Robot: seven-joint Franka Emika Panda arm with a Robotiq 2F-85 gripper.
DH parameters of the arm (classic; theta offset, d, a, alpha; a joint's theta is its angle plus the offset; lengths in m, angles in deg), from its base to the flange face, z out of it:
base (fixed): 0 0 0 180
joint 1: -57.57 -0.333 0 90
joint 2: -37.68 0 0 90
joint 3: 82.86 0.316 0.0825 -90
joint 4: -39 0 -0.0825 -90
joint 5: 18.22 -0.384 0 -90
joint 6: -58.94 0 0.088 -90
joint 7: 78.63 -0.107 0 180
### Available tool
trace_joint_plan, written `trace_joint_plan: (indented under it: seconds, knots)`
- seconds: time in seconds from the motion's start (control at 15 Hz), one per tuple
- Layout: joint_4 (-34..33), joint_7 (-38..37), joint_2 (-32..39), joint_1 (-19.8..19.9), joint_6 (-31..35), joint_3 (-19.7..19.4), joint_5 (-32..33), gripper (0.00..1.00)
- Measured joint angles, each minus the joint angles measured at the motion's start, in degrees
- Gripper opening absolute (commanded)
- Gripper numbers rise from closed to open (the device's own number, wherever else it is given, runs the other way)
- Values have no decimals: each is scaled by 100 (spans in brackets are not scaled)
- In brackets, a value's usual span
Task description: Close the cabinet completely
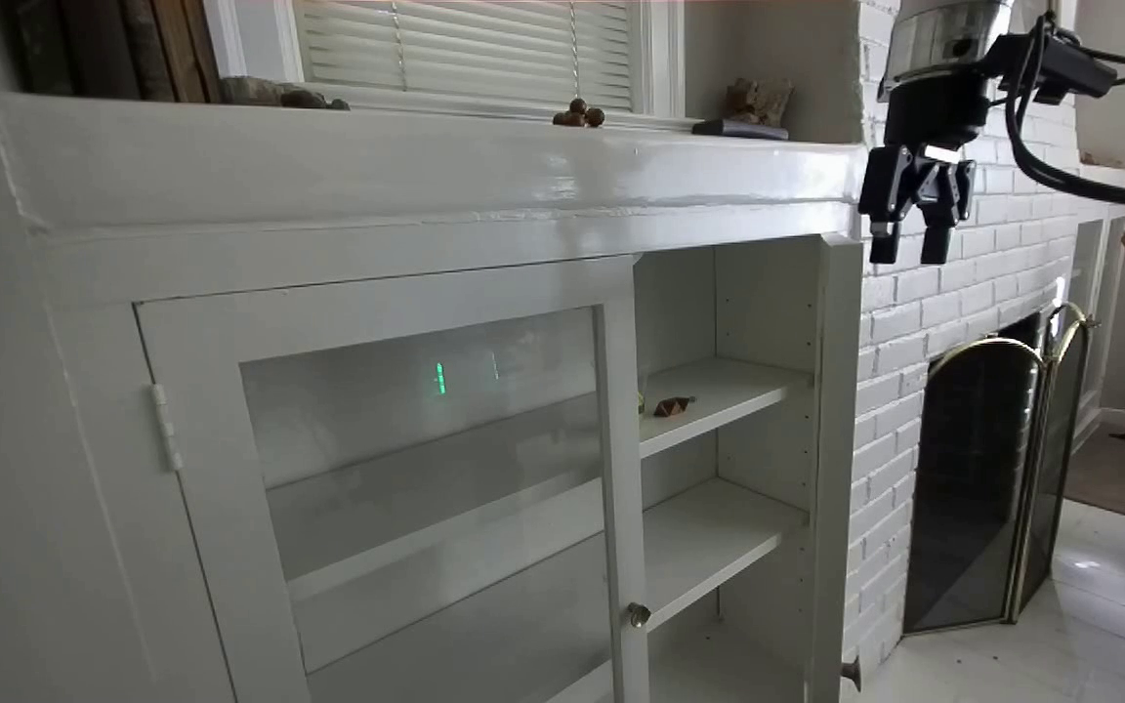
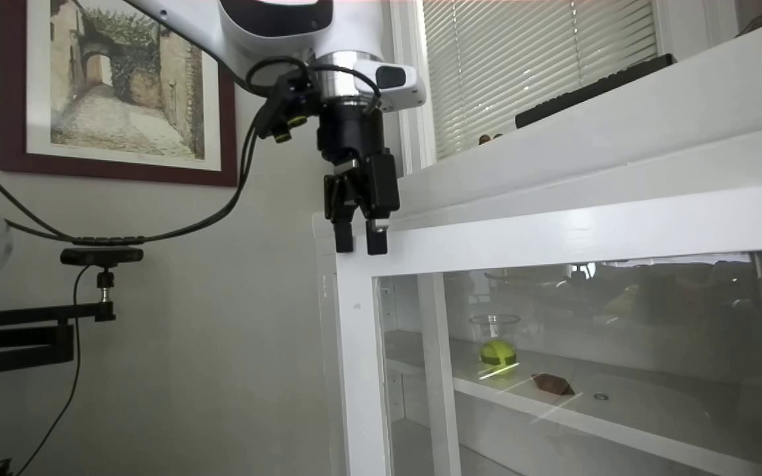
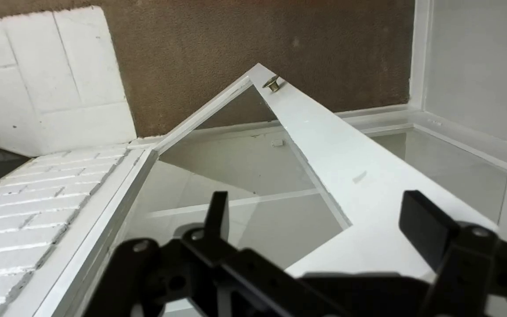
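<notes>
The white cabinet (image 1: 406,283) has two glass-paned doors. In an exterior view its left door (image 1: 187,410) looks shut or nearly so, with a round knob (image 1: 638,615). Its right door (image 1: 836,469) stands swung out, seen almost edge-on, and the shelves behind show. That open door also shows in an exterior view (image 2: 579,225) and below me in the wrist view (image 3: 368,189), with its brass knob (image 3: 272,83). My gripper (image 1: 909,244) hangs fingers-down near the open door's top; it also shows in an exterior view (image 2: 360,244). In the wrist view its fingers (image 3: 317,211) are wide apart, holding nothing.
A ledge (image 1: 426,156) with small objects runs above the doors. A white brick wall (image 1: 890,410) and a black arched fireplace screen (image 1: 973,488) stand beside the cabinet. A glass with a yellow-green ball (image 2: 498,354) sits on a shelf. A mounted camera (image 2: 102,256) stands by the wall.
</notes>
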Motion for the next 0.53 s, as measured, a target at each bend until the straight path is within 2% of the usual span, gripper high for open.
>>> trace_joint_plan:
  seconds: [0.33, 0.53]
  knots:
    - [11, 1158, 173, -115, 16, -15, 13, 100]
    - [14, 1946, 336, -240, 309, -14, 38, 100]
